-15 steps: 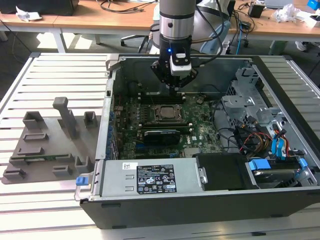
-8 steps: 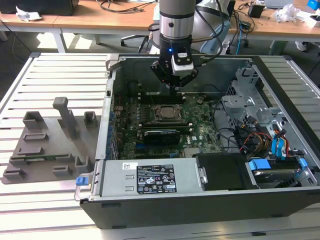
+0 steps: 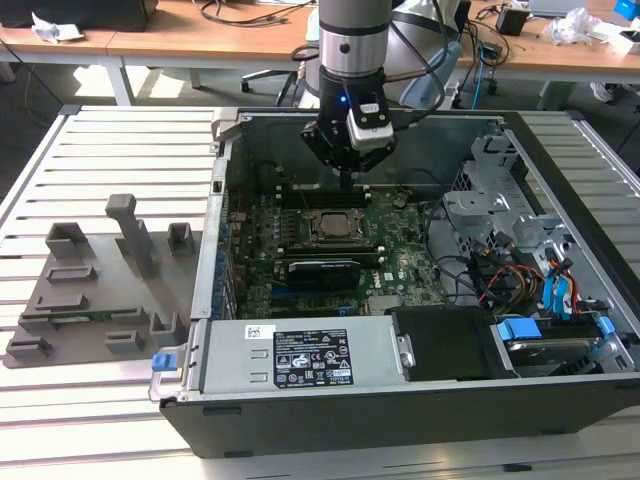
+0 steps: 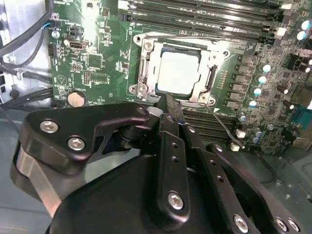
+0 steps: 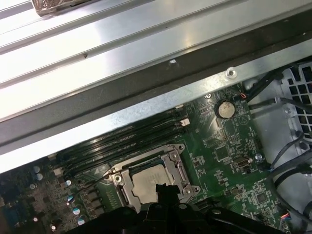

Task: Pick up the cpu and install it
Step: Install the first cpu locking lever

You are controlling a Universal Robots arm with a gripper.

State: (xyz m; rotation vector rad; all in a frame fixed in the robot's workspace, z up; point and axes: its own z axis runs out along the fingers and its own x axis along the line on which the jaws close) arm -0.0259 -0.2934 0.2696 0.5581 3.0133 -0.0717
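cpu sitting in the socket, gripper parked right above it

cpu [image 4: 179, 73] is lying flat inside the motherboard socket [image 4: 141, 73], silvery top facing up, with the metal frame around it. you can see it in both wrist views, and in the exterior view it's the pale square [image 3: 331, 224] in the middle of the green motherboard [image 3: 400, 262].

gripper [image 3: 347, 180] hangs inside the open computer case [image 3: 330, 420], just above the far edge of the socket going by the exterior view. in the second wrist view the fingers [image 4: 170, 109] look pressed together into one narrow black tip, nothing between them, and that tip comes down at the socket's edge right beside the chip. can't honestly tell if it's touching the frame or just over it. first wrist view has the same black tip [image 5: 163, 191] overlapping the edge of the chip [image 5: 146, 181].

other stuff: memory slots [image 4: 204, 17] run alongside the socket, a coin cell battery [image 5: 224, 109] sits further off on the board, and a thin wire lever [image 4: 222, 124] sticks out from the socket corner. long black expansion card [image 3: 320, 268] is slotted just in front of the socket in the exterior view. on the exterior view's left, a grey fixture tray [image 3: 95, 290] sits on the slatted table [image 3: 120, 140], well apart from the case.
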